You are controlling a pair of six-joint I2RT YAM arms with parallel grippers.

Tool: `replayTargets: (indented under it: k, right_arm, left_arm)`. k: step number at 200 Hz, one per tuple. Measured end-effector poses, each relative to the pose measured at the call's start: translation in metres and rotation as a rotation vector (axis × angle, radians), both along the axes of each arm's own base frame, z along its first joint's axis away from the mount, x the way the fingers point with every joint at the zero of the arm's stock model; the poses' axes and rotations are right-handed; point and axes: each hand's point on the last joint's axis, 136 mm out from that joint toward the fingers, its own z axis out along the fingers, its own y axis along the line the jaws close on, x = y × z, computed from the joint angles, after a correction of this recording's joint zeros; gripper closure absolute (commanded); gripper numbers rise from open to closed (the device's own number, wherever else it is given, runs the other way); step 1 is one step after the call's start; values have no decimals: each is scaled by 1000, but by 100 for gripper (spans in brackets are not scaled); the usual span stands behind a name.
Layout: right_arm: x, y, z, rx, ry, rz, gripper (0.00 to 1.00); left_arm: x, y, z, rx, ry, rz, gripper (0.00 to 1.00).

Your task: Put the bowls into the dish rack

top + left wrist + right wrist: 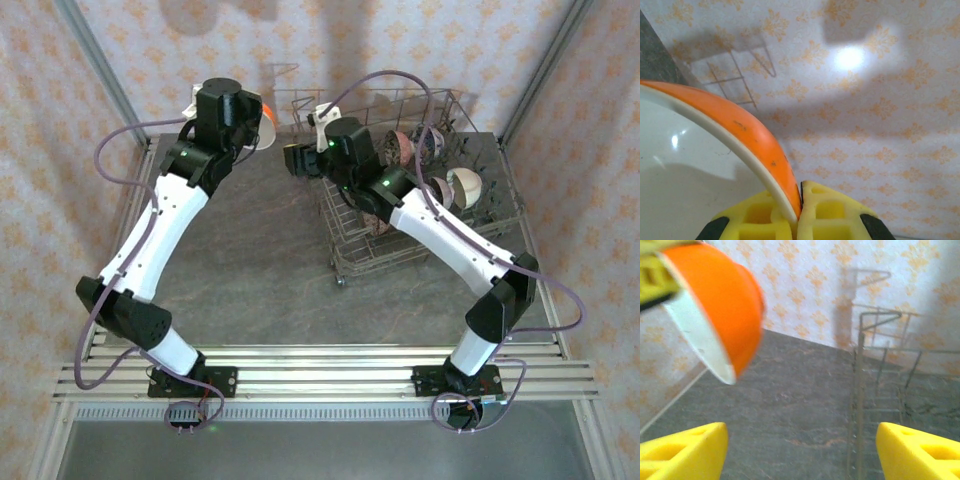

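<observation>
Bowls (462, 187) stand in the dish rack (350, 262); an orange bowl (266, 124) hangs beside it.

The orange bowl (749, 134) runs off the left wrist view's left edge and is blurred in the right wrist view; the dish rack (858, 390) there is cut off below.

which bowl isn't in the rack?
The orange bowl with the white inside, pinched at its rim by the left gripper, up by the back wall. The other bowls sit in the dish rack.
</observation>
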Motion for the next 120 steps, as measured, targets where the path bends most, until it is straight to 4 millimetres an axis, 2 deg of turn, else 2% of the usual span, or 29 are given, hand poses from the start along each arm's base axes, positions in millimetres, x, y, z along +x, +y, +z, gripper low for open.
replayTargets:
  k: [42, 57, 88, 120]
  right_arm:
    - [14, 14, 13, 57, -92, -32, 35]
    - [24, 16, 8, 53, -113, -69, 40]
    - [45, 19, -15, 22, -124, -154, 48]
    - [46, 23, -7, 39, -184, -212, 59]
  left_arm:
    - [10, -21, -3, -17, 13, -25, 100]
    - [11, -25, -1, -21, 10, -32, 100]
    - [9, -27, 6, -32, -1, -34, 100]
    - [10, -27, 3, -38, 9, -31, 100]
